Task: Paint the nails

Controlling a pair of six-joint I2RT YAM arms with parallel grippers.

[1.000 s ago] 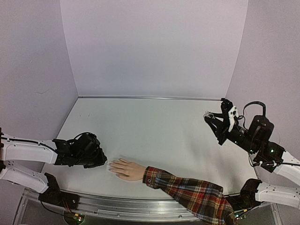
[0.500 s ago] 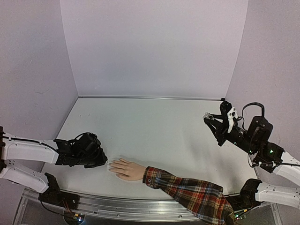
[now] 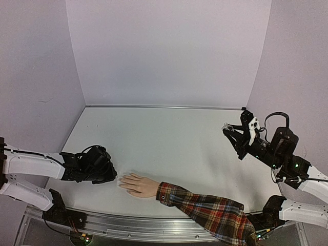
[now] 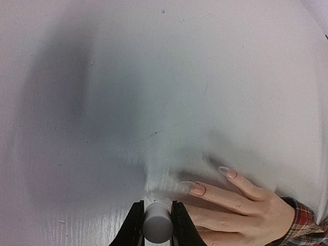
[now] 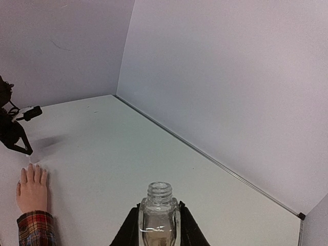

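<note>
My left gripper (image 3: 110, 174), clamped on the grey brush cap (image 4: 157, 228), sits just left of the nails (image 4: 197, 189) at the table's (image 3: 169, 138) near edge, the hand (image 3: 137, 184) pointing lengthwise straight at it, while my right gripper (image 3: 236, 136), well apart, grips the open bottle (image 5: 159, 212).

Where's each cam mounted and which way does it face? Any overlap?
Top external: high behind the bases, looking down over the table; both arms show, left gripper by the hand, right gripper at right.
Left wrist: looks down at the table; own fingers clamp a grey cap beside the nails.
Right wrist: looks across the table toward the left gripper; own fingers clamp a glass bottle.
Shared: the hand shows in all three, its plaid sleeve too.
</note>
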